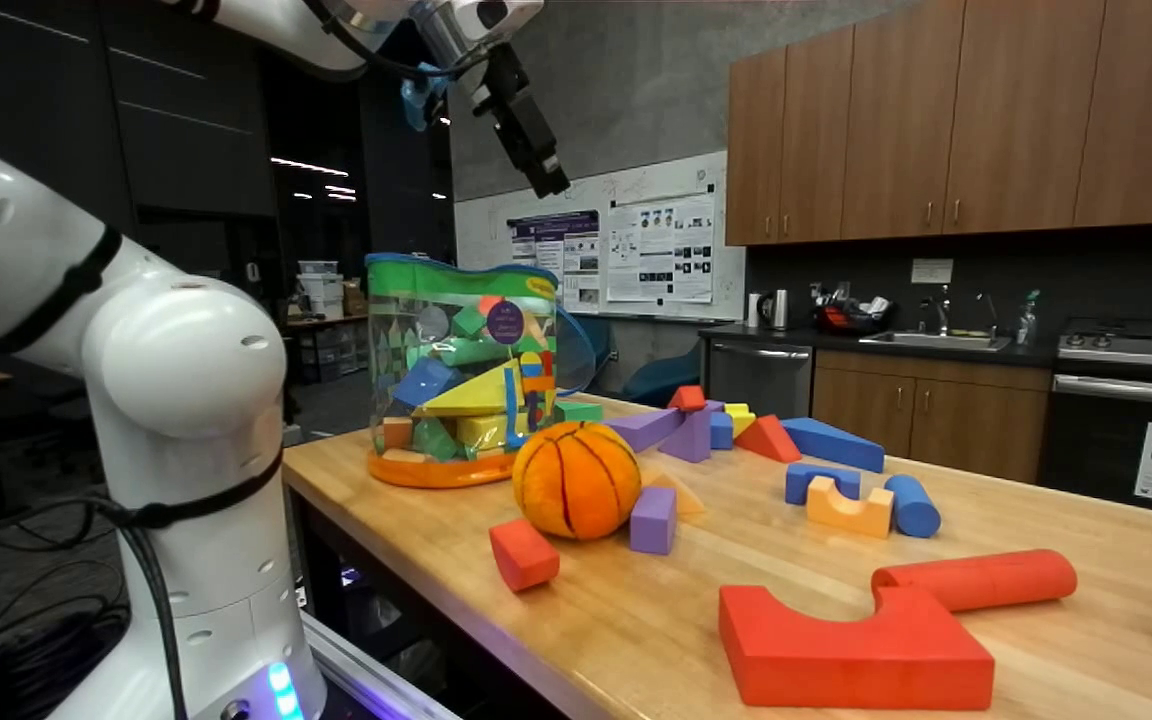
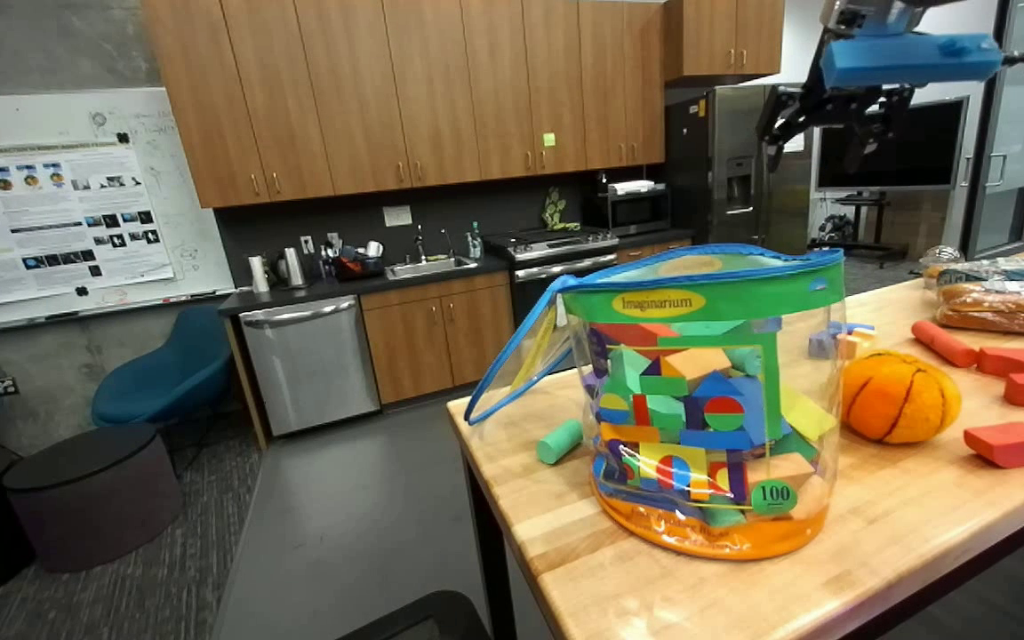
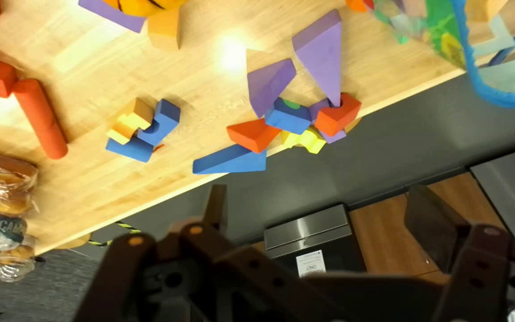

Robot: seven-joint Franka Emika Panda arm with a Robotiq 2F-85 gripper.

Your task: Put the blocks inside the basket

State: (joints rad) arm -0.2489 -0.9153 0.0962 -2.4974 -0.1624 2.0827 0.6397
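The basket [image 1: 396, 275], clear-walled with a green band and orange base, stands upright near the table's end; its blue-edged lid hangs open in an exterior view [image 2: 516, 356]. Several blocks are inside. Loose on the table are a red arch [image 1: 856, 655], red cylinder [image 1: 976, 580], red half-round block [image 1: 523, 553], purple block [image 1: 653, 520], blue cylinder [image 1: 913, 507], orange arch [image 1: 848, 510] and green cylinder [image 2: 559, 442]. A cluster with purple wedges [image 3: 322, 53] and a blue wedge [image 3: 230, 160] lies by the far edge. My gripper [image 3: 318, 199] is open and empty, high above the table.
The orange ball [image 1: 577, 480] sits beside the basket, close to the purple block. Bagged bread [image 2: 1010, 302] lies at the table's other end. The table edge [image 3: 172, 192] runs close behind the block cluster. A blue-wrapped part [image 2: 912, 60] is on my wrist.
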